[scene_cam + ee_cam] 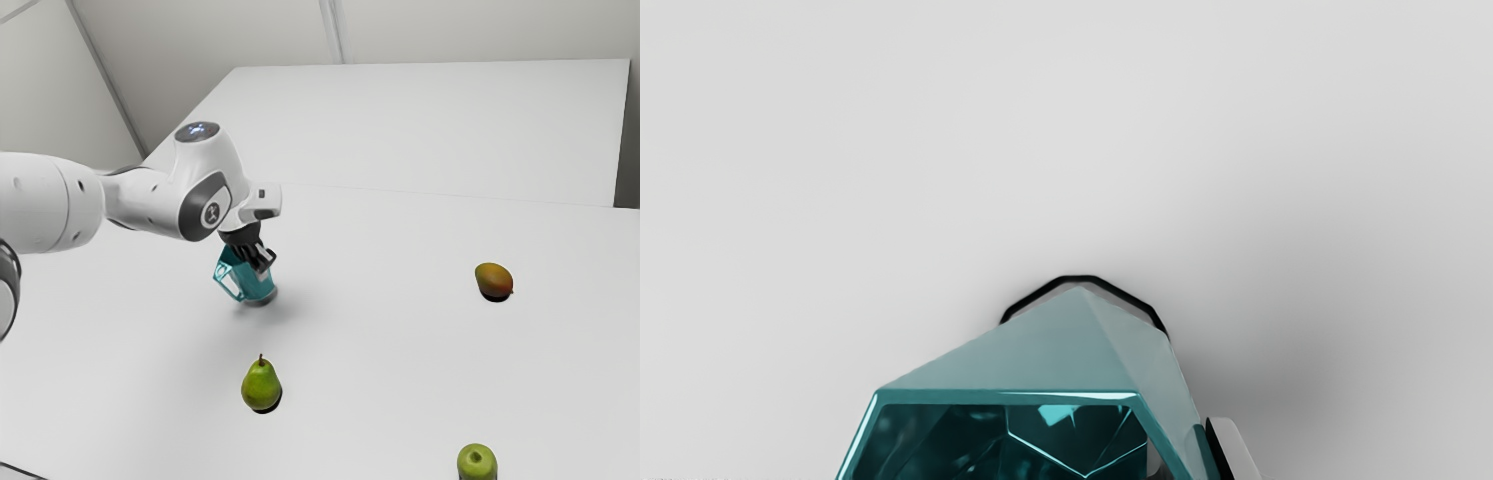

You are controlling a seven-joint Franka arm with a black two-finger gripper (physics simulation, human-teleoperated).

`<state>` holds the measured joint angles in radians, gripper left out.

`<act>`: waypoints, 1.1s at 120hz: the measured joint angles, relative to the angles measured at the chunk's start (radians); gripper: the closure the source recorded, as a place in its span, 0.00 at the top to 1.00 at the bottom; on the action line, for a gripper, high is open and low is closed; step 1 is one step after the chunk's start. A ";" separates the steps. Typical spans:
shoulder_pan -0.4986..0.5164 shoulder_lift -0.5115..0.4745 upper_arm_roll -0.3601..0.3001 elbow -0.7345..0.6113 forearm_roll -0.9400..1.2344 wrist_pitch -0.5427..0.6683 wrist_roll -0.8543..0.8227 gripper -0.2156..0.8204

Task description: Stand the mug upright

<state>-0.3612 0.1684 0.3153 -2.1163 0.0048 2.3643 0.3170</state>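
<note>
My gripper (258,263) is at the rim of the teal mug (256,284), with the fingers on two sides of its wall. The mug's mouth faces up and leans slightly to the exterior view's left, where its handle hangs; the grey base is down at the table. Whether the base rests flat, I cannot tell. In the wrist view, the mouth of the mug (1040,360) faces the camera, and the gripper (1183,461) holds the wall, one finger outside and the other partly visible inside.
A green pear (261,384) stands near the mug on the white table (380,350). Toward the exterior view's right lie a reddish-green mango (493,279) and a green apple (477,463), the latter at the bottom edge of the view.
</note>
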 joint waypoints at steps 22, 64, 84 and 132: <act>0.000 0.001 0.000 -0.001 -0.011 0.005 -0.007 0.14; 0.002 -0.001 0.001 0.000 -0.017 0.007 -0.006 0.44; 0.002 -0.005 0.000 0.005 -0.016 0.007 -0.004 0.55; 0.002 -0.088 -0.002 0.016 -0.015 -0.006 0.001 0.65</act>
<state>-0.3592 0.0808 0.3132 -2.0999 -0.0106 2.3587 0.3179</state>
